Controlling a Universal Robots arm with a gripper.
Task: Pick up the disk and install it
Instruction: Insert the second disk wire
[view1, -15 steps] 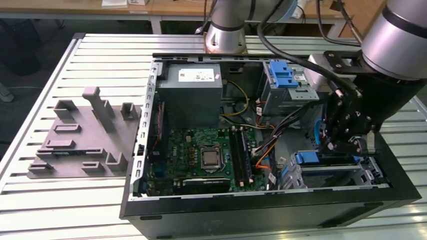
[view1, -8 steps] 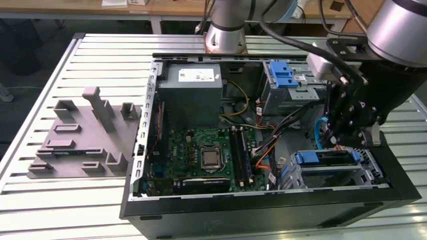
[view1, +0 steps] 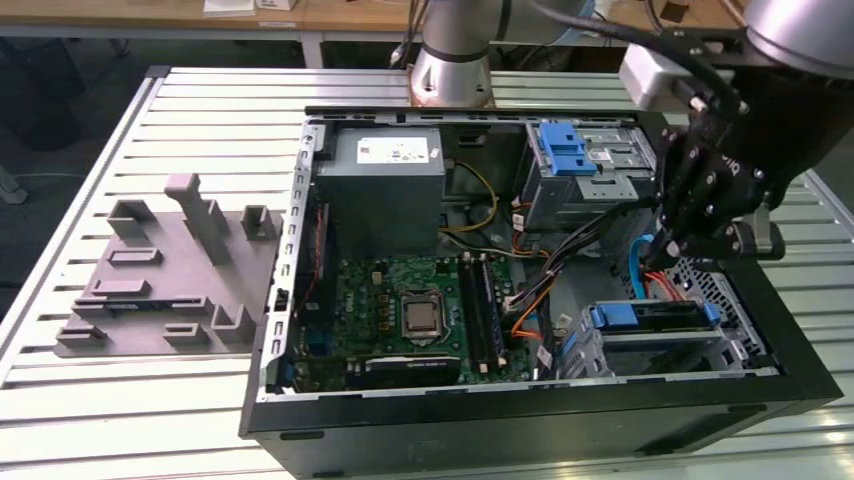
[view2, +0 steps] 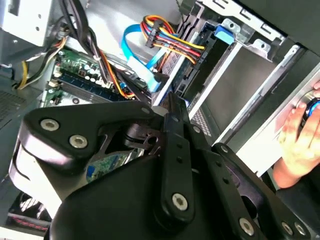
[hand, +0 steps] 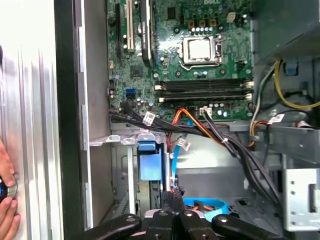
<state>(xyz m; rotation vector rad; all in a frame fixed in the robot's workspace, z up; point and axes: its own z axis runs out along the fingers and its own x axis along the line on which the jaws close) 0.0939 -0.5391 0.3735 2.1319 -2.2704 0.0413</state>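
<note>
Pincer (view1: 667, 252) above disk (view1: 650, 316)

The disk (view1: 657, 317) sits inside the open computer case, seated on its edge in the lower drive bay at the front corner, on the exterior view's right. Its blue plastic rail and tab face inward toward the motherboard, with the grey body stretching back along the bay. In the first wrist view the blue end (hand: 150, 161) shows slotted between the bay's metal walls, cables passing just beside it.
</note>
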